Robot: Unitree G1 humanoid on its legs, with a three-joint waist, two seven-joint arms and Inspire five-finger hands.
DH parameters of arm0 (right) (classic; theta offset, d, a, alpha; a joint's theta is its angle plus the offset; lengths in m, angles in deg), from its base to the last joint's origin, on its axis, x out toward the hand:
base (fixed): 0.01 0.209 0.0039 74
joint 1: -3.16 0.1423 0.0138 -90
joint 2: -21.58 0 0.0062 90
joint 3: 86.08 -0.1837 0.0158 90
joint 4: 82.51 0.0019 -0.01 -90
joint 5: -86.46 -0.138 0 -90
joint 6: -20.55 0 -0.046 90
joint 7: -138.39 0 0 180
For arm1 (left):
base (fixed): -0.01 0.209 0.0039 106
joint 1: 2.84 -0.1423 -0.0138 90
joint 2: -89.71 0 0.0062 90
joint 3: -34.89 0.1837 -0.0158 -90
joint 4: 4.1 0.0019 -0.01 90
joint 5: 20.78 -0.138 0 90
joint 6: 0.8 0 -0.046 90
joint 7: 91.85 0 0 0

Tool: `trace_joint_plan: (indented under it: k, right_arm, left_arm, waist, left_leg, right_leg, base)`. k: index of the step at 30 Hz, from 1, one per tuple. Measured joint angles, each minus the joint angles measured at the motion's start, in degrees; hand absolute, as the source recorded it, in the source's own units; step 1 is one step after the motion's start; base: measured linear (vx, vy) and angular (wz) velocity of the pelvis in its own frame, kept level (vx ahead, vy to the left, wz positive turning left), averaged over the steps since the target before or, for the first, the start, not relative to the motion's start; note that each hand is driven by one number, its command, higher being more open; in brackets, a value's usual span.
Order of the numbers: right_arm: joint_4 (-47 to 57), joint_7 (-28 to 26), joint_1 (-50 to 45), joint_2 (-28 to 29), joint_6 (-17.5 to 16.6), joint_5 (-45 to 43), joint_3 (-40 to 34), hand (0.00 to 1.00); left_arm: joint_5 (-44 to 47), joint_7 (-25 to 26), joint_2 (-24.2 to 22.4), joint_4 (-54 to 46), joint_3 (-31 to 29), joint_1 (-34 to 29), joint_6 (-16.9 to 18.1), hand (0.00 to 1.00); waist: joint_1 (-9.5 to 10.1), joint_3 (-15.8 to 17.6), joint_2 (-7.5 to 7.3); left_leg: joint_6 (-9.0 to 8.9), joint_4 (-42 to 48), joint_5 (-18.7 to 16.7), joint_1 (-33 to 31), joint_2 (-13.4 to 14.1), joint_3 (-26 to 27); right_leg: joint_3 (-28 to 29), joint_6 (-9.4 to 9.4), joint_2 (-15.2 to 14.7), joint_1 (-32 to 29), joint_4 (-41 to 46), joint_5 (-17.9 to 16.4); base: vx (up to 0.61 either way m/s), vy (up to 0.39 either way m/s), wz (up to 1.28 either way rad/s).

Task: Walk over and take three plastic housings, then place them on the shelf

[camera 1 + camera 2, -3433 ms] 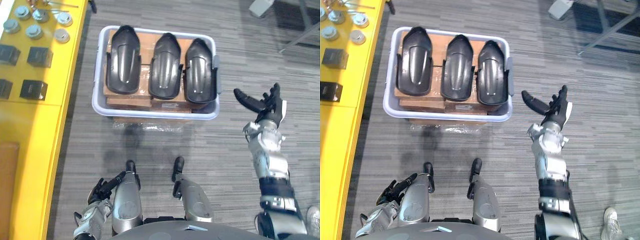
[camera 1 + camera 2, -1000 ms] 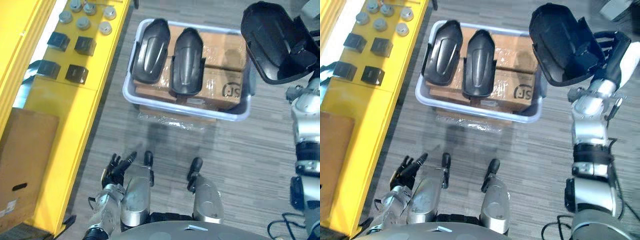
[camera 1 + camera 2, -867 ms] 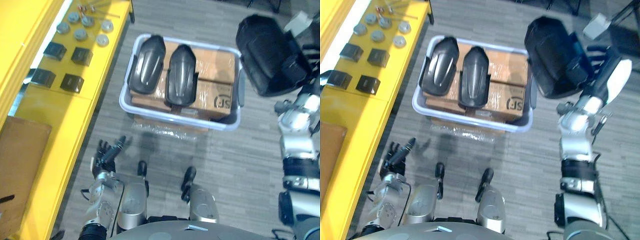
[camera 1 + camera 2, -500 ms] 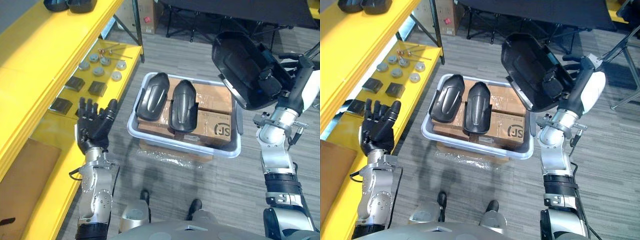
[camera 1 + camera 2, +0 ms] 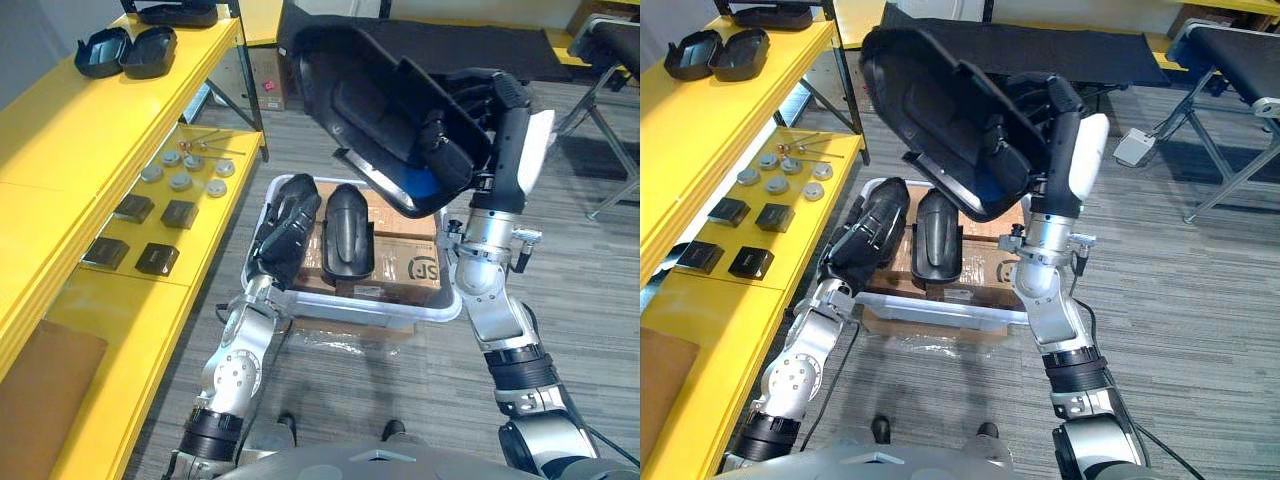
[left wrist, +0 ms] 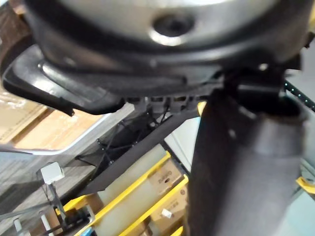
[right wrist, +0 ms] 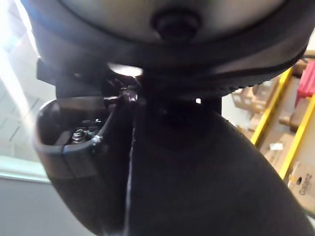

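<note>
Fingers (image 5: 470, 86) of the right hand (image 5: 497, 110) are curled tight round the edge of a big black housing (image 5: 380, 110). The hand holds it high in the air, tipped on its side, above the grey bin (image 5: 350, 308).

Two more housings lie side by side in the bin, on top of brown boxes (image 5: 415, 265). The left hand (image 5: 283, 235) hovers open above the left housing (image 5: 300, 192). That hand is not gripping it. The second housing (image 5: 348, 232) is just beside it, and no hand touches it.

The yellow shelf (image 5: 80, 130) stands to the left of the bin. Its top level has other black housings (image 5: 125, 50) at the far end. The lower level has small black blocks (image 5: 160, 215) and round metal pieces (image 5: 180, 170).
</note>
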Motion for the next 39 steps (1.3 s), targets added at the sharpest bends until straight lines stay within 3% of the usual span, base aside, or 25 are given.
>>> trace_joint_plan:
  k: [6, 11, 15, 17, 25, 32, 39]
  right_arm:
    - [-0.37, -0.99, -2.01, 3.04, -0.5, -0.04, 7.07, 0.0]
    - [-3.25, -0.13, -2.57, 5.11, -1.21, -0.13, 7.23, 0.0]
    - [-6.16, 0.47, -4.69, 5.68, -1.4, -0.14, 7.9, 0.0]
    - [-8.14, 1.39, -5.71, 6.78, -1.41, -0.12, 8.33, 0.0]
    - [-10.01, 4.73, -6.66, 7.05, -1.53, -0.11, 9.64, 0.0]
    - [-9.97, 7.27, -7.33, 7.01, -1.63, -0.36, 9.42, 0.0]
    - [-9.97, 8.28, -7.57, 7.09, -1.62, -0.39, 9.53, 0.0]
  left_arm:
    - [9.44, -0.18, -0.38, 0.65, 0.74, 0.07, 1.6, 1.0]
    - [11.39, -0.31, -0.4, 0.66, 1.07, 1.58, 3.35, 1.0]
    - [16.97, -4.31, -0.51, 0.65, 1.65, 1.6, 3.7, 1.0]
    - [19.91, -8.95, -0.61, 0.63, 2.45, 2.08, 3.58, 1.0]
    - [20.07, -11.33, -0.83, -0.42, 3.55, 2.59, 3.24, 1.0]
    - [19.93, -11.33, -0.81, -2.18, 3.96, 2.58, 0.05, 1.0]
    - [20.31, -11.26, -0.82, -2.18, 4.2, 2.58, -0.11, 1.0]
  waist:
    - [-0.48, -1.48, -0.05]
    - [-0.61, -2.53, 0.02]
    - [-0.73, -3.91, -0.07]
    - [-0.79, -4.28, -0.18]
    - [-2.03, -5.1, -0.09]
    - [-2.1, -6.18, -0.14]
    - [-2.12, -6.4, -0.11]
  left_leg:
    - [-0.06, -2.05, 1.17, 0.21, -0.13, 0.47]
    - [-0.06, -4.7, 2.77, 0.57, -0.27, 0.59]
    - [0.02, -5.76, 3.61, 0.77, -0.42, 0.29]
    - [0.02, -5.75, 3.63, 0.77, -0.44, 0.15]
    - [0.03, -5.73, 3.62, 0.86, -0.59, -0.12]
    - [0.01, -5.72, 3.6, 0.88, -0.58, -0.06]
    - [0.01, -5.7, 3.6, 0.93, -0.6, 0.03]
  right_leg:
    - [-0.16, -0.48, 0.6, -0.07, -1.54, 0.6]
    - [-0.49, -0.73, 0.65, -0.91, -1.57, 0.73]
    - [-0.86, -0.77, 0.64, -0.99, -1.69, 0.78]
    - [-0.94, -0.78, 0.64, -0.94, -1.72, 0.79]
    - [-1.08, -0.92, 0.61, -0.45, -2.43, 1.15]
    - [-1.05, -0.93, 0.63, -0.41, -2.53, 1.15]
    - [-0.96, -0.93, 0.63, -0.41, -2.53, 1.15]
  base:
    - [-0.08, -0.022, -0.02]
    - [-0.06, -0.013, 0.01]
    - [0.0, -0.002, 0.03]
    - [0.0, 0.0, 0.0]
    - [0.0, -0.001, 0.0]
    - [-0.01, -0.004, 0.0]
    - [0.0, -0.001, 0.0]
